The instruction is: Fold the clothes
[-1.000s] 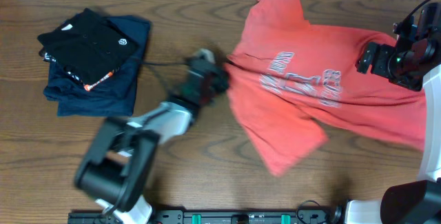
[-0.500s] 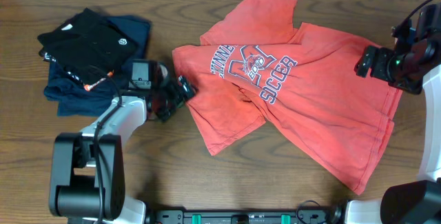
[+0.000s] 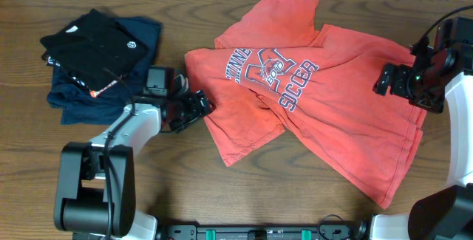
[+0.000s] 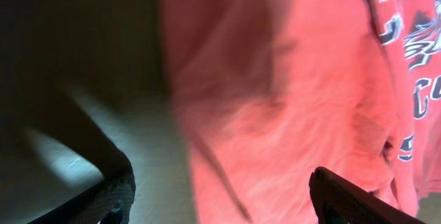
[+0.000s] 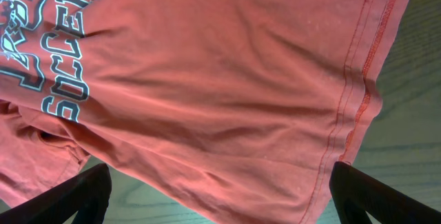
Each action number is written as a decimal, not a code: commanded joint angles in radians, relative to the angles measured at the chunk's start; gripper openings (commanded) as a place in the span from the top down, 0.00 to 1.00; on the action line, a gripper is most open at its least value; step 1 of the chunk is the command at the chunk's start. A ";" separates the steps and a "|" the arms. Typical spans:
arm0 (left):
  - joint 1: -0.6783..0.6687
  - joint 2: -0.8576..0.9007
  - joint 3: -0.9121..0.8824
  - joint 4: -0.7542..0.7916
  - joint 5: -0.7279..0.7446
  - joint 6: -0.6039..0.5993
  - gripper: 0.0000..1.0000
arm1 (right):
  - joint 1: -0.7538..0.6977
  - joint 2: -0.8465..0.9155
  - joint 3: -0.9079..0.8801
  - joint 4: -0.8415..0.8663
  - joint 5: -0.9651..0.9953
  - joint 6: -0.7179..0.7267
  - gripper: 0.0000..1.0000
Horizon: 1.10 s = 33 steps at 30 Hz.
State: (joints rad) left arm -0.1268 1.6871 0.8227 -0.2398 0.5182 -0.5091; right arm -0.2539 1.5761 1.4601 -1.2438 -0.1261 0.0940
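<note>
The clothes are a coral-red T-shirt lying crumpled across the middle and right of the table, its "SOCCER" lettering face up. My left gripper is low at the shirt's left edge. In the left wrist view it stands open, one finger over bare table and the other over the red cloth, gripping nothing. My right gripper hovers over the shirt's right part. In the right wrist view it is open above the cloth, near the stitched hem.
A black folded garment lies on a navy folded garment at the back left. The wooden table shows bare along the front. The left arm's base stands at the front left.
The shirt was drawn out to the left and now lies spread with the lettering up. My left gripper has let go of it and opened. The right gripper shifted slightly left.
</note>
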 commanded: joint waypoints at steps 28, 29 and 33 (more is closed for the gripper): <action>-0.037 -0.221 -0.039 -0.074 -0.243 0.038 0.94 | 0.005 -0.014 -0.230 -0.095 -0.092 0.090 0.03; -0.030 -0.248 -0.039 -0.092 -0.243 0.038 0.94 | 0.012 -0.014 -0.271 -0.079 -0.093 0.103 0.04; -0.002 -0.327 -0.039 -0.155 -0.243 0.038 0.94 | 0.033 -0.014 -0.457 0.059 -0.084 0.196 0.03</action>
State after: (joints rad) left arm -0.1474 1.3952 0.7807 -0.3653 0.2874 -0.4908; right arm -0.2379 1.5749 1.0931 -1.2335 -0.1890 0.1989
